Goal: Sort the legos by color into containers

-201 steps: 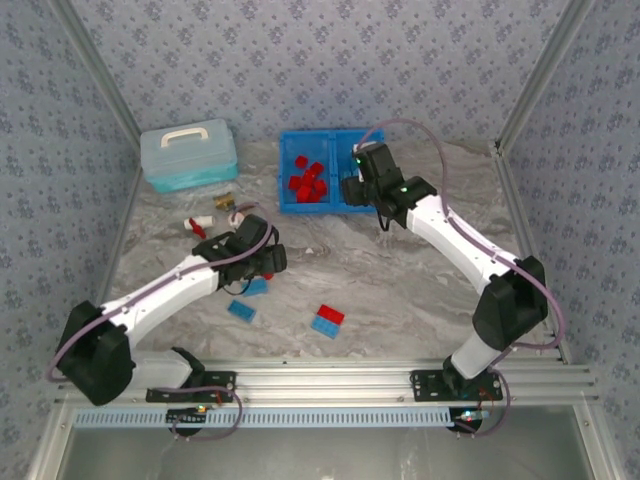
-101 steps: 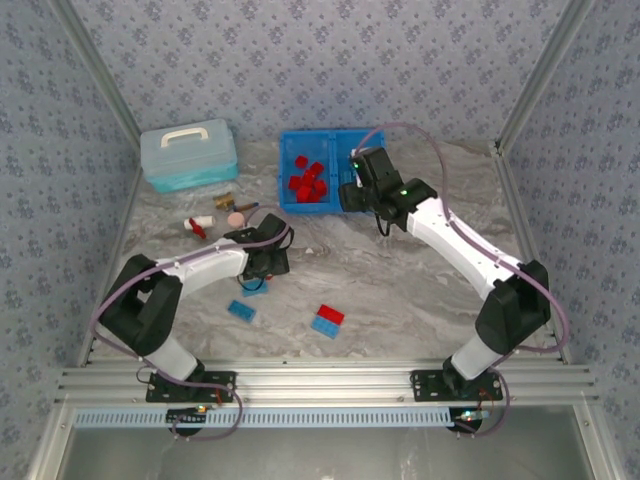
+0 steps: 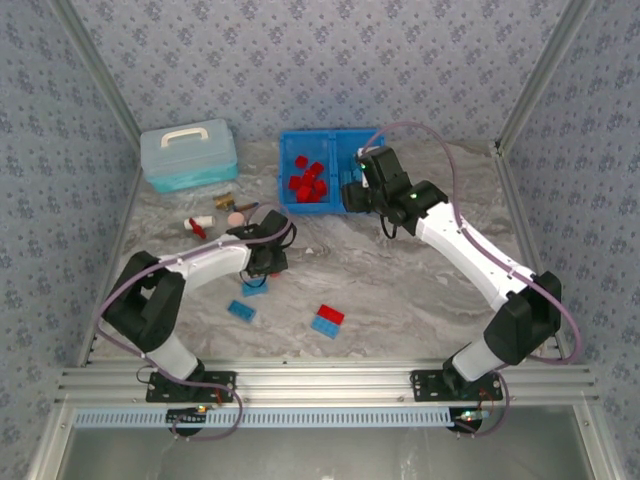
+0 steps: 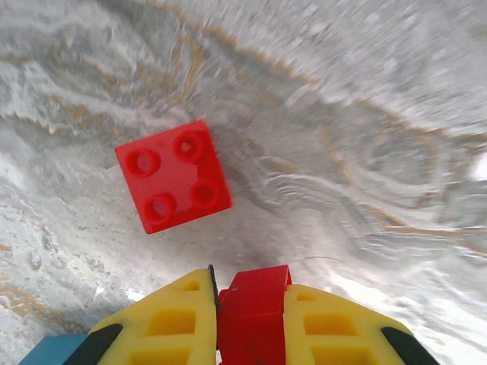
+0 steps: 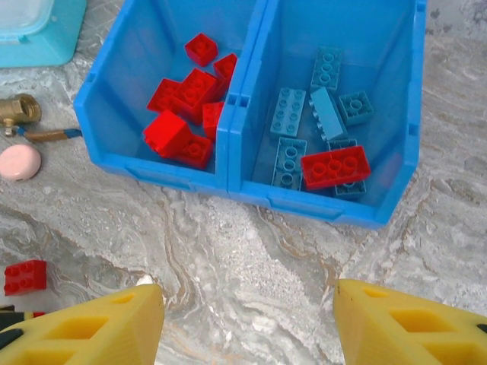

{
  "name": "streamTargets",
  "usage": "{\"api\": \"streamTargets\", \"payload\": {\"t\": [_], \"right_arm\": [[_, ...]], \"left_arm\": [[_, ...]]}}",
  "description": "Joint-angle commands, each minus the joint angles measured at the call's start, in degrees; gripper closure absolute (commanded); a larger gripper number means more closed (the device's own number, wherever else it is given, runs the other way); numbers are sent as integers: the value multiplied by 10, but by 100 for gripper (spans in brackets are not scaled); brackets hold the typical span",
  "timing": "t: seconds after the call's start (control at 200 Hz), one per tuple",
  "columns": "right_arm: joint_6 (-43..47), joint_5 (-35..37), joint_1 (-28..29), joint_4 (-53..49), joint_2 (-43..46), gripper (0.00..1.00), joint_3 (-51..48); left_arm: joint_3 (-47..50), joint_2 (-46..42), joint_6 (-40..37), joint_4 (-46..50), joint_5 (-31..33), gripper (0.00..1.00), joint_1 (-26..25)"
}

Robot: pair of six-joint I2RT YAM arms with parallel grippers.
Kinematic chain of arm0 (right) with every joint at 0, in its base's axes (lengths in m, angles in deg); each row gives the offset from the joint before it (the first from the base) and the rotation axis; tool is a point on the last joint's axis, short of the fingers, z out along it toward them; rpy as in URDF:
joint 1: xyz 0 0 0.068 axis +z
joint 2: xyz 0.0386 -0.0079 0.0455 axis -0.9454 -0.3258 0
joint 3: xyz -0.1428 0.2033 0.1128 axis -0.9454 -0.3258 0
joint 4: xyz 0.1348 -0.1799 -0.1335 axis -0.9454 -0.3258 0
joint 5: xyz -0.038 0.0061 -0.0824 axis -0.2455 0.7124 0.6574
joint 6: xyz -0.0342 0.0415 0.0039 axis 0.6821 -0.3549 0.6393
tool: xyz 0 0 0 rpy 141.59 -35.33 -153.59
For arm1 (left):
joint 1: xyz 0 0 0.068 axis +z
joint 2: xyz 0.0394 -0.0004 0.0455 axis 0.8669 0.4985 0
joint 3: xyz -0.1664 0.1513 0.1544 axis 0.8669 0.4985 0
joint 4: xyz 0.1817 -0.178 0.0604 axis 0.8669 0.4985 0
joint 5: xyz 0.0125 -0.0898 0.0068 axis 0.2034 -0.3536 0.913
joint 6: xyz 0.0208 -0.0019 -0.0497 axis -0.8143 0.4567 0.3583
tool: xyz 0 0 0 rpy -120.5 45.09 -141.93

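The left gripper [image 4: 251,283] pinches a small red studded plastic brick [image 4: 257,306] low over the marbled table [image 4: 342,114]; next, carry it to the bright blue plastic bin [image 5: 237,106], red-filled compartment. The right gripper [image 5: 247,323] hangs spread, empty.

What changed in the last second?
The left gripper slid slightly right as its elbow folded back, and shut on a red lego. The right gripper edged right, open at the near side of the bin. The bin's contents, the loose legos and the teal box stayed put.
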Motion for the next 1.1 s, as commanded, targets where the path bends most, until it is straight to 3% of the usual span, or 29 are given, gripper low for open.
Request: {"api": "streamTargets", "payload": {"t": [0.0,0.18,0.445,0.53,0.68,0.799,0.969,1.094], "right_arm": [[-30,-2,-3,-47,40,37,0],[-67,-7,-14,-69,67,37,-24],[-68,-12,-46,-67,41,36,-36],[-55,-14,-54,-71,23,36,-29],[-36,-21,-64,-86,-10,36,-12],[-23,-21,-66,-84,-29,36,-3],[10,-20,-69,-87,-73,35,37],[27,-11,-75,-98,-125,35,97]], "left_arm": [[-107,-34,-37,46,11,86,3],[-350,75,-121,113,29,88,34],[-766,359,-198,188,34,89,71],[-855,437,-211,197,43,86,71],[-889,502,-215,181,54,79,72],[-889,511,-216,167,25,64,71],[-889,477,-230,166,10,46,68],[-881,417,-255,184,12,41,69]]}}
